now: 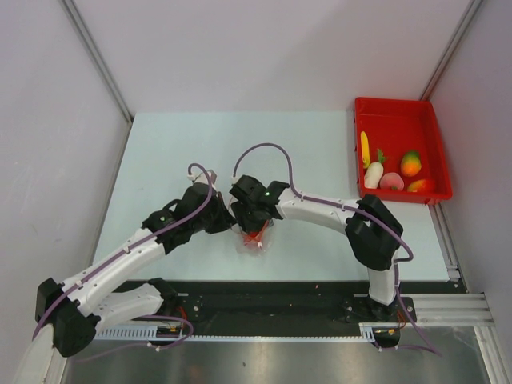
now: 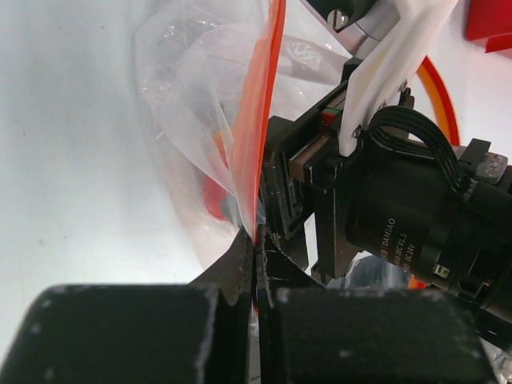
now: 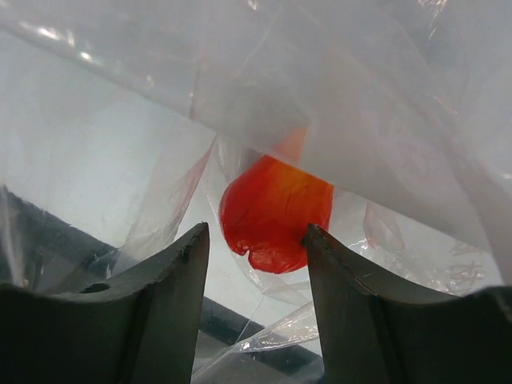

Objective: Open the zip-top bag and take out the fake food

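Inside the clear, crinkled zip-top bag (image 3: 384,104) lies one red-orange piece (image 3: 276,212)

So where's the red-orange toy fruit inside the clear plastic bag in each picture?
Top external: the red-orange toy fruit sits just below the picture's middle.
Left wrist: probably the red patch behind plastic, left of centre.
Right wrist: dead centre.
Shared landmark: the clear crinkly plastic bag around it.

A pale worktop (image 1: 160,160) sits enclosed by plain white walls (image 1: 264,48), with aluminium posts (image 1: 96,56) at the rear corners, evenly lit.
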{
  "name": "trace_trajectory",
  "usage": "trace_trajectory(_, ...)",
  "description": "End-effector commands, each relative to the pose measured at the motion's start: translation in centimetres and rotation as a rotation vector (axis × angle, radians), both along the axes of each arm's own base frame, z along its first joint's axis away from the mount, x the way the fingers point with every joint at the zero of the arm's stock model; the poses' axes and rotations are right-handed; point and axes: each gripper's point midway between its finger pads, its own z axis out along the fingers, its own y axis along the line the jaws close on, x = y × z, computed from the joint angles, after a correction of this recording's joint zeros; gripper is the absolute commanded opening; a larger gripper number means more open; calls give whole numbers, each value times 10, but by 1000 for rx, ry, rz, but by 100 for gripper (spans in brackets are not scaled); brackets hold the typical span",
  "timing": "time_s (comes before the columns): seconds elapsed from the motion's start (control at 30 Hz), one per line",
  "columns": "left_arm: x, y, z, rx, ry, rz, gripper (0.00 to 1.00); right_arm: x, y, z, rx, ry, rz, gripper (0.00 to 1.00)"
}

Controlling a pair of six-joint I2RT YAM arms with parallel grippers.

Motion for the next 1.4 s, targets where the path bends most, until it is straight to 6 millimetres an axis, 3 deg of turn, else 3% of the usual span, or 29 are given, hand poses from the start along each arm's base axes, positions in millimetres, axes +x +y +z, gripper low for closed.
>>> trace_trajectory(0.0,-3,2,0,-11,-8,7,0,-12,-5,-33,-83,19,40,57)
trace_trajectory(0.27,-7,3,-6,1,1,-8,0,-13,-7,-63,-144,14,42,60)
trace_trajectory(0.5,-9,4,-8,8,6,-14,0,-10,-10,-70,-164,8,36,61)
trace_trajectory(0.7,-10,4,-10,1,8,-14,0,-14,-11,-74,-183,4,52,71)
trace_trajectory(0.8,-9,4,-9,-1,5,-14,0,-11,-11,-69,-178,-10,48,71)
trace_trajectory(0.9,-9,4,-9,-2,7,-11,0,-9,-7,-55,-142,-30,49,65)
trace_trajectory(1.0,-9,3,-9,-6,7,-8,0,-5,1,-23,-64,-70,41,56)
trace_trajectory(1.03,-8,3,-9,-6,7,-6,0,-1,2,-3,-27,-102,33,52)
trace_trajectory(1.1,-7,2,-7,-12,3,-6,0,5,4,16,22,-132,23,46)
trace_trajectory(1.37,-3,0,-5,-11,-2,-2,0,25,2,145,354,-255,-20,43)
